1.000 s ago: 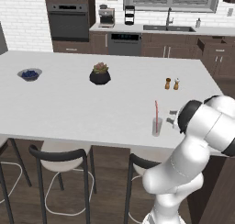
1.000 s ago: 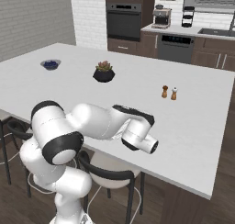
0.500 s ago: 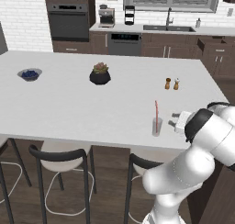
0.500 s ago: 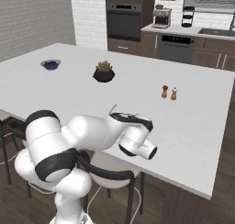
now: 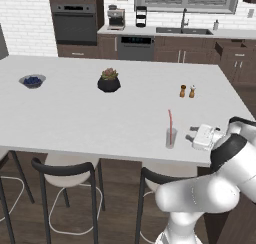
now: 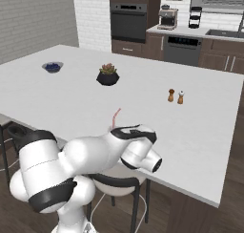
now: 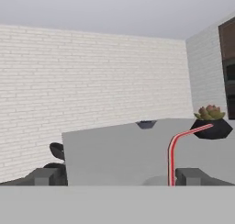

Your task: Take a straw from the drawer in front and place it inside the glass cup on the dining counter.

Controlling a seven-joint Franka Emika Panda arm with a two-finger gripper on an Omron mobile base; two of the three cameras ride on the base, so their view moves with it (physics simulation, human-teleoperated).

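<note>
Just beside the glass cup (image 5: 171, 137) holding the straw (image 5: 170, 122), the gripper (image 5: 192, 137) gapes wide, holding nothing.

The wide white dining counter (image 5: 90, 118) lies mostly bare, so a hand could sweep freely across the front of its middle and left half. Near the front right edge, the small clear glass cup (image 5: 171, 137) with the thin red-pink straw (image 5: 170, 123) standing in it blocks the way, just beside the open gripper (image 5: 192, 138). Further back stand two small brown and white shakers (image 5: 187, 91), a black pot with a succulent (image 5: 109, 81), and a little bowl (image 5: 32, 80), all well apart. Black-framed bar stools (image 5: 67, 175) crowd the space under the front edge.
</note>
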